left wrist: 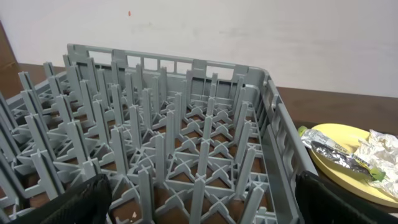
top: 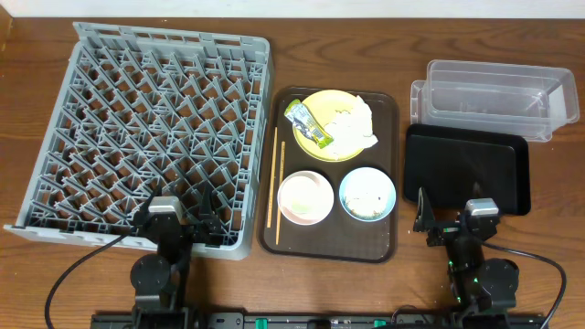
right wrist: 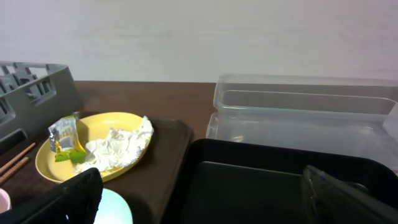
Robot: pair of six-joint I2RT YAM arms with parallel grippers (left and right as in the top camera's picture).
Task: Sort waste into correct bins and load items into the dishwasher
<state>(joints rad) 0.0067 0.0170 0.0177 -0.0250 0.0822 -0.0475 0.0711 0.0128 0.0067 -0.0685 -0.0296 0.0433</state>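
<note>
A robotics lab setup, not a kitchen: a wooden desk (top: pixel 347 37) against a plain white wall (left wrist: pixel 249 37), left arm (top: pixel 157 265) and right arm (top: pixel 480 270) mounted at its edge, black cables (top: pixel 87 254) trailing.

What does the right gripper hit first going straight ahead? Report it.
Most likely the clear tub behind the black tray: the open right gripper sits above the tray's near edge, pointing across it. If it passes above the tub, the wall behind comes next; depth is unclear.

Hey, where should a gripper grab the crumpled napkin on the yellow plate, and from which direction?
Pinch the napkin at its raised crumpled middle, coming straight down from above. It lies loosely on the yellow plate, and its folds stand up enough to close on. Stay clear of the green wrapper beside it.
</note>
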